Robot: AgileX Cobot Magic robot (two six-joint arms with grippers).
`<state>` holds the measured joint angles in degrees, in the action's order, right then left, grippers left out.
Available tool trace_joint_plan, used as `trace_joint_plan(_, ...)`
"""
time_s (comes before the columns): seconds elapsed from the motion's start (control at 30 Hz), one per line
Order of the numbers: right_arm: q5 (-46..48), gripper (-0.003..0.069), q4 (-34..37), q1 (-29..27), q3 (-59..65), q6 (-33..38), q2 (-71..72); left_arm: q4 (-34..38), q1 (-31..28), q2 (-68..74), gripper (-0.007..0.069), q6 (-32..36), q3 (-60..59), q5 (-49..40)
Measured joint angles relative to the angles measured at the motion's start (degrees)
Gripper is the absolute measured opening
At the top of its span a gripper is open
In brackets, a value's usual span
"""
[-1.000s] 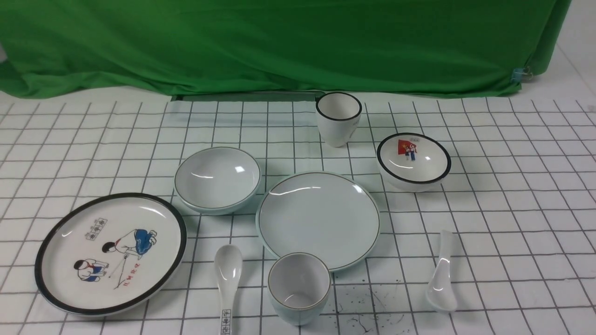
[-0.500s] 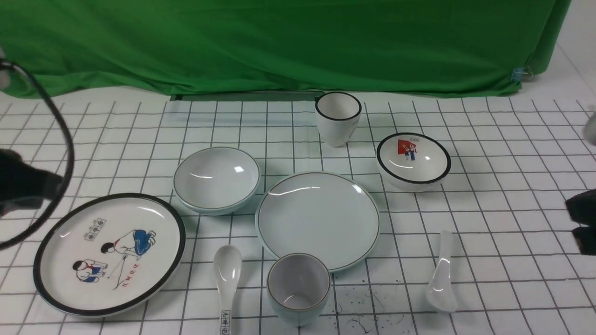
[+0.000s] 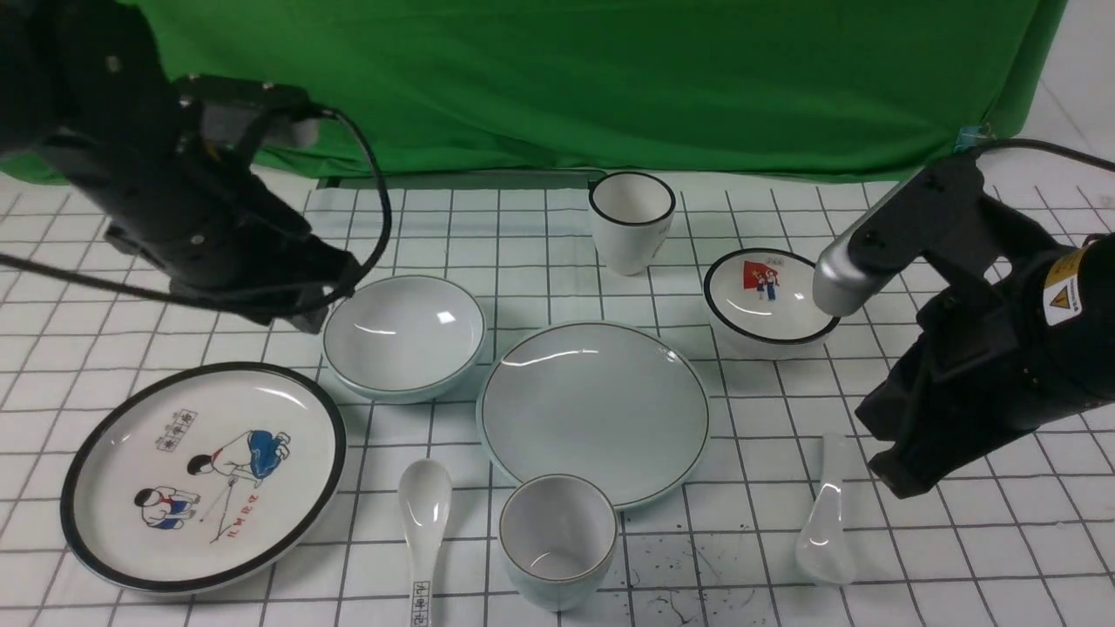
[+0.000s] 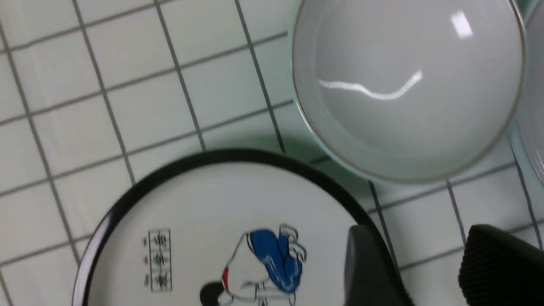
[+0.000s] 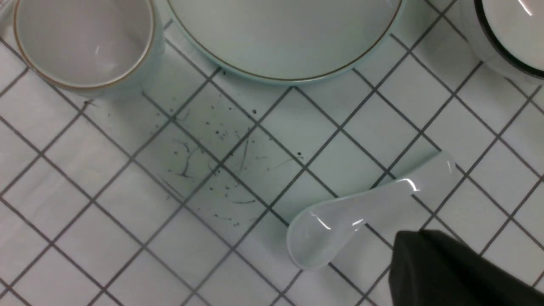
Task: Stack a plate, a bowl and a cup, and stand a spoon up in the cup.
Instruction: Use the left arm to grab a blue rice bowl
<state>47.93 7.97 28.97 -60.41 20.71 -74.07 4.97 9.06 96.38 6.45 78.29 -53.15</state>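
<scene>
Both arms are now reaching in over the checked tablecloth (image 3: 958, 287); a second ago neither was in the front view, and half a second ago only their edges were showing at the sides. None of the dishes is sitting anywhere different.

The left gripper (image 4: 420, 231) is hovering just off the bowl (image 3: 405, 335), at about nine o'clock of it, above the gap between the bowl and the picture plate (image 3: 205, 475). Its jaws are standing apart with nothing between them. The right gripper (image 3: 902, 475) is hanging near the spoon (image 3: 826, 522), at about two o'clock of it, with its jaws pressed together and holding nothing.

The plate (image 3: 595, 409) is lying bare in the middle of the cloth. The bowl is sitting at ten o'clock of it, just beside its rim. The cup (image 3: 558, 535) is standing upright at seven o'clock, its rim overlapping the plate's edge in the front view; whether they are touching is hard to tell. The spoon is lying flat at four o'clock, well apart from the plate.

Nothing is stacked yet, so the work seems to be only starting. The left arm appears to be lining up on the bowl's rim, likely to carry it toward three o'clock onto the plate. The right arm seems to be waiting by the spoon, which should be going in last.
</scene>
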Motion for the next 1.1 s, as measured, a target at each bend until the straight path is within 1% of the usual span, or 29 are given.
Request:
trace_joint_plan(0.03,0.0,0.0011,0.0,0.0,-0.1,0.0,0.0,-0.3,0.0,2.3,0.0330,0.0,2.0,0.0)
trace_joint_plan(0.07,0.0,0.0011,0.0,0.0,-0.1,0.1,0.0,-0.3,0.0,2.8,0.0338,0.0,2.5,0.0)
trace_joint_plan(0.1,0.0,0.0011,0.0,0.0,-0.2,0.1,0.0,-0.5,-0.1,6.4,0.0389,-0.1,5.6,0.0)
trace_joint_plan(0.17,-0.1,0.0011,0.0,0.0,-0.2,0.2,0.0,0.0,-0.8,11.0,0.0437,-0.1,9.5,-0.1)
trace_joint_plan(0.23,-0.2,0.0011,-0.1,0.0,-0.2,0.2,0.0,1.0,-1.7,14.5,0.0454,-0.1,11.9,-0.4)
trace_joint_plan(0.4,-0.7,0.0011,0.0,0.0,-0.2,0.1,0.0,3.1,-3.2,20.3,0.0451,0.1,13.9,-0.1)
trace_joint_plan(0.47,-1.6,0.0011,0.0,0.0,-0.2,-0.4,0.0,4.2,-3.3,22.4,0.0421,0.5,13.9,0.4)
trace_joint_plan(0.53,-2.6,0.0011,-0.2,0.0,-0.2,-0.5,0.0,5.4,-3.3,23.7,0.0360,1.0,13.9,1.0)
trace_joint_plan(0.6,-3.5,0.0011,-0.1,0.0,-0.2,-0.9,0.0,6.3,-3.3,24.3,0.0280,1.4,13.9,2.0)
trace_joint_plan(0.67,-4.1,0.0011,-0.2,0.0,-0.2,-1.1,0.0,6.6,-3.3,24.3,0.0149,1.7,14.0,2.6)
trace_joint_plan(0.7,-4.0,0.0011,-0.2,0.0,-0.2,-1.2,0.0,6.7,-3.3,24.3,0.0136,1.8,14.0,2.6)
trace_joint_plan(0.73,-4.0,0.0011,-0.2,0.0,-0.2,-1.3,0.0,7.1,-3.3,24.3,0.0069,2.5,14.0,2.7)
trace_joint_plan(0.77,-4.1,0.0011,-0.3,0.0,-0.2,-1.3,0.0,7.4,-3.3,24.1,0.0050,2.9,14.2,2.9)
trace_joint_plan(0.8,-4.2,0.0011,-0.4,0.0,-0.2,-1.3,0.0,8.4,-3.4,23.0,0.0011,4.1,14.4,2.5)
trace_joint_plan(0.87,-4.2,0.0011,-0.8,0.0,-0.2,-1.3,0.0,8.6,-3.2,21.8,-0.0005,4.7,14.4,2.2)
trace_joint_plan(1.0,-4.2,0.0011,-2.7,0.0,-0.2,-1.4,0.8,8.2,-2.7,18.3,-0.0006,6.1,14.4,1.5)
trace_joint_plan(1.1,-4.0,0.0011,-5.2,0.0,-0.2,-2.5,3.2,8.4,0.3,13.4,-0.0006,7.2,14.4,0.5)
